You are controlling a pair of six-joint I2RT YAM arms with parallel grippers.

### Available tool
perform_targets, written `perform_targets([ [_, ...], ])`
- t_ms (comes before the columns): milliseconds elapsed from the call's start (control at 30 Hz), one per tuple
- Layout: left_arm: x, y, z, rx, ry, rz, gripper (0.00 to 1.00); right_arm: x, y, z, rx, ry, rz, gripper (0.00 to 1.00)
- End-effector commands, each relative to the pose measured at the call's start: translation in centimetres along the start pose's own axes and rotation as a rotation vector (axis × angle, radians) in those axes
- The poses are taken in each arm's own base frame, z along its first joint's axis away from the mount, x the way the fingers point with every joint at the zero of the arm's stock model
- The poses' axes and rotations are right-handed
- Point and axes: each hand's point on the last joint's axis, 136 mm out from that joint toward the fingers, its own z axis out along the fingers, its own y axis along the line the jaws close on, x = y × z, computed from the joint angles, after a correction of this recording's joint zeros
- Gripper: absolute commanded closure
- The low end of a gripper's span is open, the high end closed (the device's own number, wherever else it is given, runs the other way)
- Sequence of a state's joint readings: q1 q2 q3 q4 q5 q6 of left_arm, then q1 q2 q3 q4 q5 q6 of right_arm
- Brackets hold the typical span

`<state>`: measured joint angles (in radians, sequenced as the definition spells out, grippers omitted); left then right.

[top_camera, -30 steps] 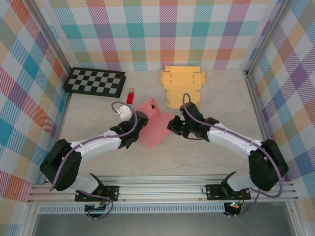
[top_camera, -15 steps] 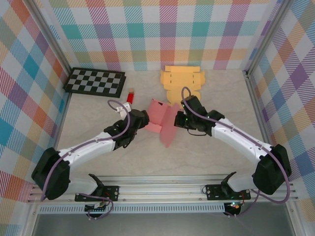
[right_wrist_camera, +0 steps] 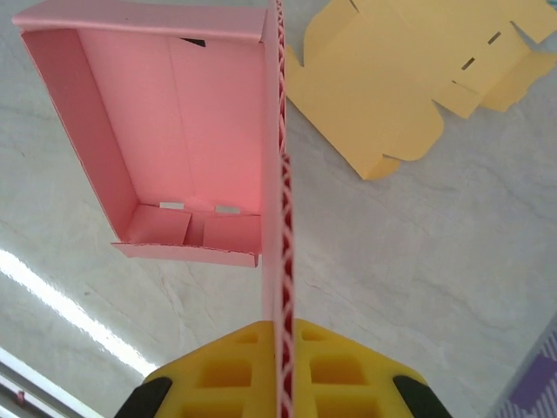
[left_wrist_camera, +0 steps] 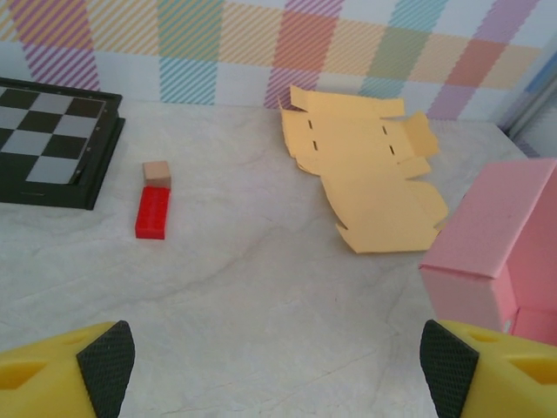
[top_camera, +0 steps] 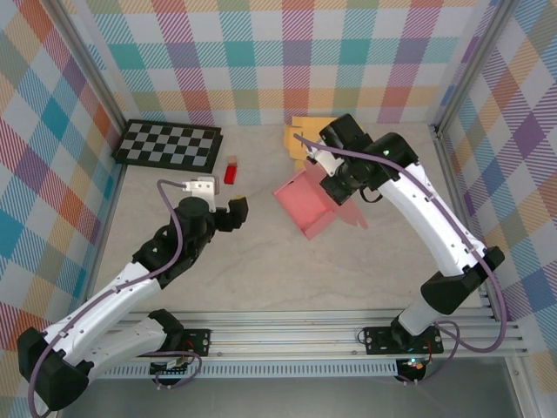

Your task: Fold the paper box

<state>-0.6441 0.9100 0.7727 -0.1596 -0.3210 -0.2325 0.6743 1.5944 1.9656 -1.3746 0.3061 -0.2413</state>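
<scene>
Paper box: pink [top_camera: 305, 205], tray walls standing, its lid flap pinched edge-on in the clenched right gripper [right_wrist_camera: 280, 348]; it has been carried a little to the right.
Left gripper [left_wrist_camera: 278, 357]: just released, jaws wide, pulled back; the box now sits ahead to its right, well apart.
Meaning: one arm holds the box alone; the lid likely remains to be closed.
Room: plaid walls [top_camera: 261, 52].
Surface: pale marbled table [top_camera: 261, 279].
Clutter: chessboard [top_camera: 168, 144], flat yellow blank [left_wrist_camera: 365, 165], red block [left_wrist_camera: 153, 212].
</scene>
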Motion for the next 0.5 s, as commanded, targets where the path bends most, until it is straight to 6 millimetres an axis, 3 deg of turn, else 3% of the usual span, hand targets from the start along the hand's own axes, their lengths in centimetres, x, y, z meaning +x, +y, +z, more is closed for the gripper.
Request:
perform_targets([
  [0,1.6,-0.1,0.5,0.025,0.052,0.045,0.13,2.0,-0.8,-0.3,0.046,0.101,-0.076,1.0],
  [100,2.1,0.1,1.0,0.009,0.066,0.009,0.13,0.5,-1.8,-0.7,0.09,0.003,0.05,1.0],
  [200,3.0,0.4,1.6,-0.012,0.083,-0.069,0.11,-0.5,-4.2,-1.5,0.103,-0.209,0.47,1.0],
  [300,4.0,-1.0,2.5,0.074,0.087,-0.127,0.11,0.7,-4.9,-0.7,-0.009,-0.423,0.891,1.0],
  [367,4.8,-2.0,3.1,0.134,0.081,-0.161,0.11,2.9,-4.5,1.1,-0.099,-0.481,1.135,1.0],
  [467,6.2,-3.0,4.0,0.194,0.098,-0.179,0.11,5.0,-3.1,4.4,-0.199,-0.478,1.338,1.0],
])
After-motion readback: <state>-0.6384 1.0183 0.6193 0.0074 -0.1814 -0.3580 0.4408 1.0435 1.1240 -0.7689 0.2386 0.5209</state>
